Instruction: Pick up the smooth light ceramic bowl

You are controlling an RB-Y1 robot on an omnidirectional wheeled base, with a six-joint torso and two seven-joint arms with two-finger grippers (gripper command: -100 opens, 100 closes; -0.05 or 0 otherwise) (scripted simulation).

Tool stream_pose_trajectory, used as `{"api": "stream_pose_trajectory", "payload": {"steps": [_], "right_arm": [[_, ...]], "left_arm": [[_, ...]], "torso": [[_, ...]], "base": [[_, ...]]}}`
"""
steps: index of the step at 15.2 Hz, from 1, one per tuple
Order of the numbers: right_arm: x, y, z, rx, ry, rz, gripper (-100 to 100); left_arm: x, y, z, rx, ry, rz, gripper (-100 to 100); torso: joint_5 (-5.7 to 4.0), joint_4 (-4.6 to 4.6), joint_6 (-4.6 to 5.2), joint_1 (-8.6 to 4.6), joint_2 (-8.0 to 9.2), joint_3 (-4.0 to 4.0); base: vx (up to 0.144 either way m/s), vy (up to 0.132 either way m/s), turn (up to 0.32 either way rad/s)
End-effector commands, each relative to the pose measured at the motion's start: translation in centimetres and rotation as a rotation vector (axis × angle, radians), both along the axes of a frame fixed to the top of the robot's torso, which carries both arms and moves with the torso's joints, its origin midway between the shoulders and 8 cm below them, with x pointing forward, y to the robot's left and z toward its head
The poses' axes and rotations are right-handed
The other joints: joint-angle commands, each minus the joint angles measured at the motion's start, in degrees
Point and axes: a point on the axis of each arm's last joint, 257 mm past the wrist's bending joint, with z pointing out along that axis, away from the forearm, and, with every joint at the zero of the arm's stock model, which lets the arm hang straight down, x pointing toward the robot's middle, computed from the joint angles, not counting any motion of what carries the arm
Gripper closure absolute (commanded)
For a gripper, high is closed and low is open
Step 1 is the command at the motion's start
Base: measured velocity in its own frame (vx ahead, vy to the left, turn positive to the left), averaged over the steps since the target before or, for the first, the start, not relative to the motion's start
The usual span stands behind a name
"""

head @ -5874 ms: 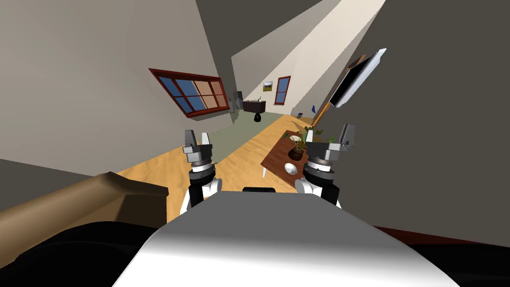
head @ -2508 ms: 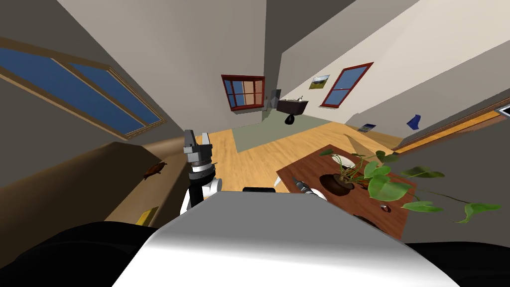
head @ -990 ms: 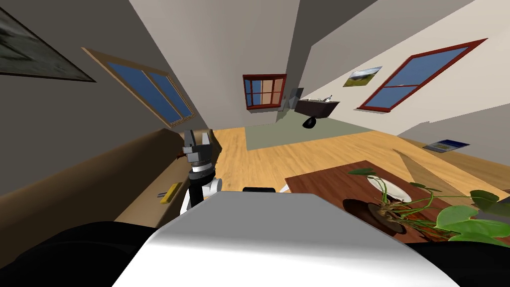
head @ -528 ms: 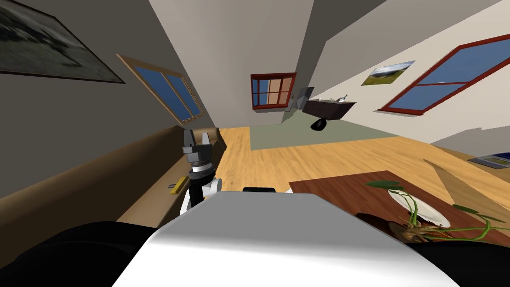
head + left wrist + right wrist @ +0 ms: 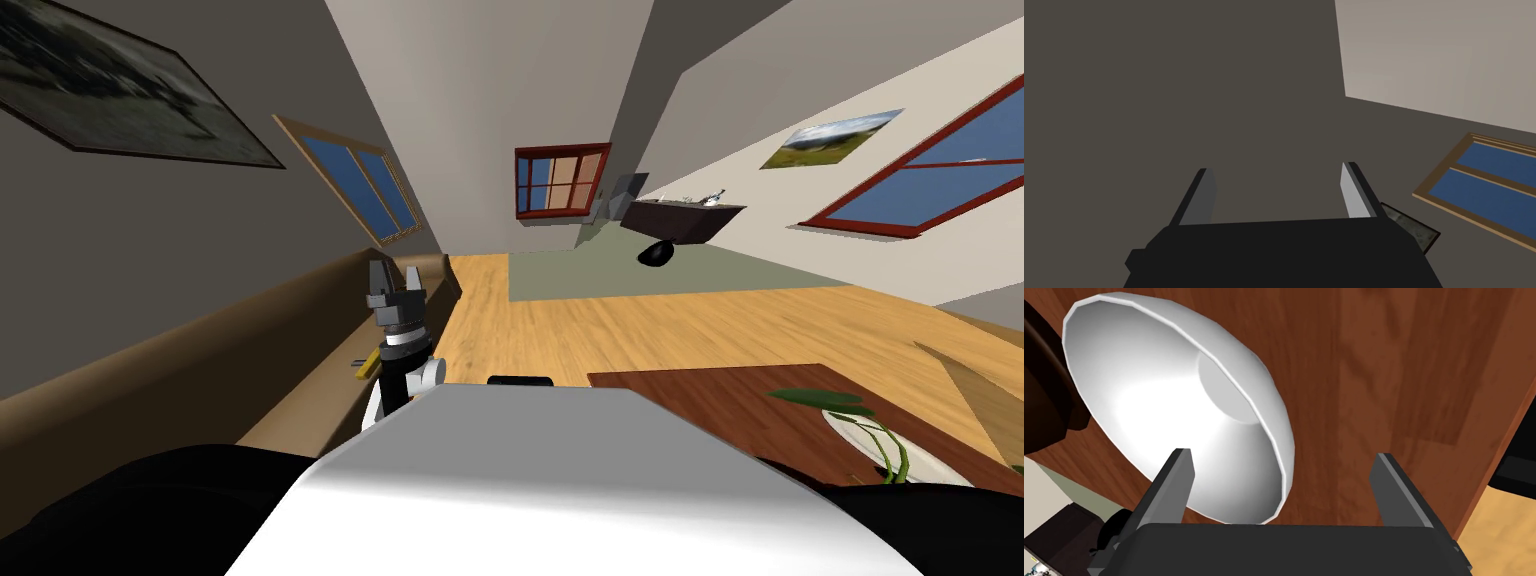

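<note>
At the left, the left gripper (image 5: 396,272) stands raised beside a long brown bench (image 5: 290,340) that runs along the wall. Its 2 fingers (image 5: 1354,192) are spread apart, with nothing between them. A small yellow object (image 5: 368,366) lies on the bench, just beside this arm. In the middle, a light wooden floor (image 5: 650,325) reaches to a green carpet (image 5: 640,272). To the right stands a reddish brown wooden table (image 5: 720,405). On its right part lies a white dish (image 5: 860,435) with green plant stems (image 5: 893,455) over it.

The right gripper (image 5: 1281,460) hangs over this table, close above the bowl (image 5: 1164,398). The bowl is plain white and smooth, with a bright glossy spot inside. It has a thin rim made of short straight segments and a small flat round bottom. It sits upright on the table top with the open side up. It is just beside a dark brown pot (image 5: 1044,393) and near 1 edge of the table. The 2 fingers of the right gripper are spread wide. 1 finger (image 5: 1174,478) is in front of the bowl's inside and the other is over bare wood outside it. The near part of the rim lies between them. I cannot tell if a finger touches the bowl.
</note>
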Motion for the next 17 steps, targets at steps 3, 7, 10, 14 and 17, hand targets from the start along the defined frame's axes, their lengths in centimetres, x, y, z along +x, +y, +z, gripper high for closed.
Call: {"api": "stream_pose_trajectory", "payload": {"steps": [3,7,10,14,17], "right_arm": [[0.8,0.8,-0.7,-0.003,0.004,-0.005,-100],[2.6,2.3,-2.0,-0.001,0.002,-0.015,-100],[2.2,1.8,-1.7,-0.002,0.003,-0.012,100],[1.4,1.3,-1.1,-0.002,0.003,-0.009,100],[0.2,0.2,-0.2,-0.003,0.004,-0.001,100]], "left_arm": [[0.0,0.0,0.0,0.000,0.000,0.000,0],[0.0,0.0,0.0,0.000,0.000,0.000,0],[0.0,0.0,0.0,0.000,0.000,0.000,0],[0.0,0.0,0.0,0.000,0.000,0.000,0],[0.0,0.0,0.0,0.000,0.000,0.000,0]], "torso": [[-0.01,0.01,0.00,-0.03,0.05,0.03],[-0.10,0.09,-0.02,-0.45,0.42,0.23],[-0.07,0.07,0.00,-0.26,0.30,0.18],[-0.05,0.05,-0.01,-0.12,0.15,0.10],[0.01,-0.02,0.03,0.28,-0.15,-0.07]], "base": [[-0.008,-0.012,0.004],[-0.089,-0.093,0.049],[-0.030,-0.029,0.010],[0.007,0.008,-0.008],[0.094,0.103,-0.061]]}}
